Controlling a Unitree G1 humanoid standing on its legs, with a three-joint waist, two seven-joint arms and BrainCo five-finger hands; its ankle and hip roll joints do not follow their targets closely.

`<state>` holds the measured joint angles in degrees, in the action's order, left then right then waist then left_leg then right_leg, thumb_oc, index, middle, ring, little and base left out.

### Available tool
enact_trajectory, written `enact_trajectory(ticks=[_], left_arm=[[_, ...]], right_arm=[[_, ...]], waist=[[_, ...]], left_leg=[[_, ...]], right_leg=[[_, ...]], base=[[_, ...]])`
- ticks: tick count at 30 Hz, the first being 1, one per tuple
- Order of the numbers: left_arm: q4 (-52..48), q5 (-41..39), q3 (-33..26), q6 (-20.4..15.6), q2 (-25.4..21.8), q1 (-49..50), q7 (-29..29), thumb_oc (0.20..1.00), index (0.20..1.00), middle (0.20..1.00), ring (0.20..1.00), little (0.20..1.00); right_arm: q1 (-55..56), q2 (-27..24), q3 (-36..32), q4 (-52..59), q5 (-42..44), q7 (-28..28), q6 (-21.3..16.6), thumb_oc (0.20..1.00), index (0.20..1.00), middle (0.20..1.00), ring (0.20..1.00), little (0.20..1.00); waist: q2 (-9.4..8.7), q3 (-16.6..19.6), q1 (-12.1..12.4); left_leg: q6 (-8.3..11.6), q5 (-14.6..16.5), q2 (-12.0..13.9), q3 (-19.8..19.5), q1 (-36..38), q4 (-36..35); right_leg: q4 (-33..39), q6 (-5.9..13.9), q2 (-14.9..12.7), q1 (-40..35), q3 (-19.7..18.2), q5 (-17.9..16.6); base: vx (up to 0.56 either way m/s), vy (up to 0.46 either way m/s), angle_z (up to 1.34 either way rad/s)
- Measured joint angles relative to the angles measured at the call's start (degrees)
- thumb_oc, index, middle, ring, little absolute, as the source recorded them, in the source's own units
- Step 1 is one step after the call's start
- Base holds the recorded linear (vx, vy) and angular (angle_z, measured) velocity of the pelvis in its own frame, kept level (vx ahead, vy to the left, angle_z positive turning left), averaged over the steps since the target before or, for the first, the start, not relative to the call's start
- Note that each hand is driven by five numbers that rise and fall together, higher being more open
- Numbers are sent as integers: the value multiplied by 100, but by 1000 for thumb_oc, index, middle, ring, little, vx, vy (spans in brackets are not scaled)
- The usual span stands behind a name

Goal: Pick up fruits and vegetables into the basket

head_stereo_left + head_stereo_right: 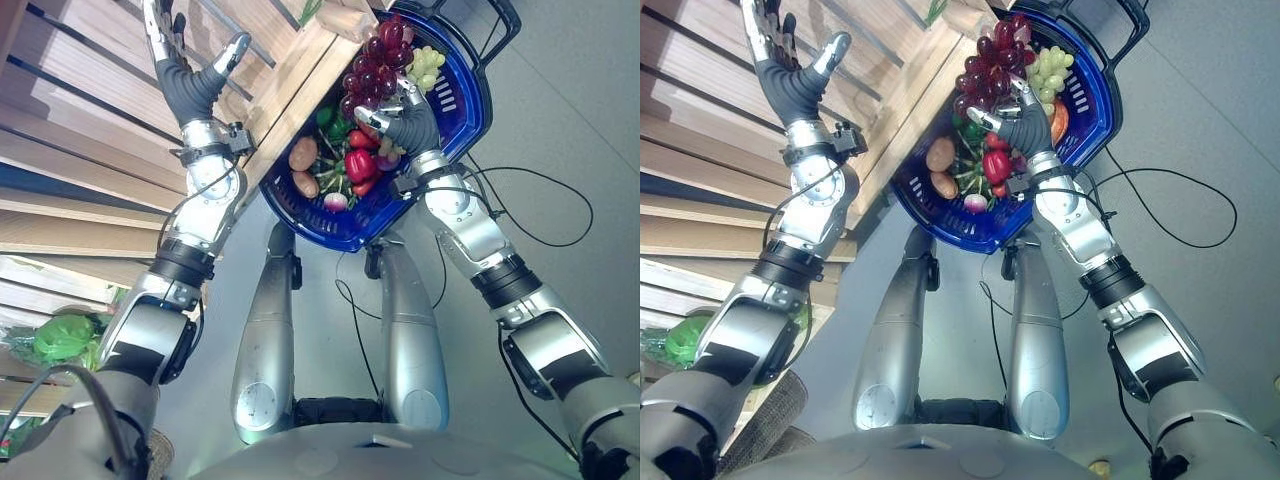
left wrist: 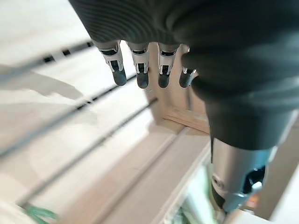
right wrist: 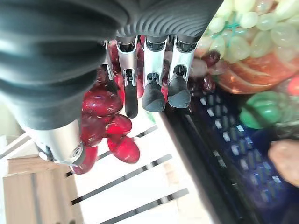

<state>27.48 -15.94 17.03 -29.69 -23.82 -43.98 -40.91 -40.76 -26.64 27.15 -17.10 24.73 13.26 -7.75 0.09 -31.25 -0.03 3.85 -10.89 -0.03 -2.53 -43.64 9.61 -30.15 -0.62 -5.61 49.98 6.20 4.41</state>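
Note:
A blue basket (image 1: 330, 235) stands on the floor against a wooden crate (image 1: 300, 70). It holds a bunch of red grapes (image 1: 378, 62), green grapes (image 1: 425, 65), a red pepper (image 1: 358, 165), two potatoes (image 1: 303, 153) and a radish (image 1: 336, 201). My right hand (image 1: 410, 125) hovers over the basket, closed, its fingers (image 3: 152, 70) gripping the red grapes (image 3: 100, 100), which lie on the basket's rim beside the crate. My left hand (image 1: 190, 75) is open above the wooden slats, its fingers (image 2: 140, 70) holding nothing.
Wooden slatted shelves (image 1: 70, 130) run along the left. A green leafy vegetable (image 1: 62, 337) lies low on the left shelf. The basket's black handle (image 1: 500, 25) arches over its far side. Grey floor (image 1: 570, 120) spreads to the right.

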Motion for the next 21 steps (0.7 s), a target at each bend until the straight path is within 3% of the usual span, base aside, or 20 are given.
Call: enact_trajectory(ticks=[6, 14, 21], left_arm=[[967, -46, 112, 107, -157, -309, -23, 1000, 1000, 1000, 1000, 1000], [1510, -557, 347, 214, -216, -848, 168, 1000, 1000, 1000, 1000, 1000], [1669, -662, 375, 213, -213, -1048, 365, 1000, 1000, 1000, 1000, 1000]], right_arm=[[-459, -15, 296, -1196, 124, -30, 121, 200, 200, 200, 200, 200], [-1449, 97, 533, -3003, 342, -186, 548, 200, 200, 200, 200, 200], [-2066, 126, 514, -3828, 337, -257, 693, 200, 200, 200, 200, 200]], waist=[[0, 0, -1], [10, -3, 89], [18, -5, 216]], left_leg=[[3, -7, 4, 23, 15, 3], [44, -43, 9, -32, 19, 2], [65, -60, 13, -87, 2, 2]], right_leg=[[-16, -4, 4, -1, -15, -4], [-66, -1, 3, 3, 28, 0], [-101, -44, -1, 8, 76, 26]], base=[[0, 0, 0], [0, 0, 0], [-10, -13, 2]])
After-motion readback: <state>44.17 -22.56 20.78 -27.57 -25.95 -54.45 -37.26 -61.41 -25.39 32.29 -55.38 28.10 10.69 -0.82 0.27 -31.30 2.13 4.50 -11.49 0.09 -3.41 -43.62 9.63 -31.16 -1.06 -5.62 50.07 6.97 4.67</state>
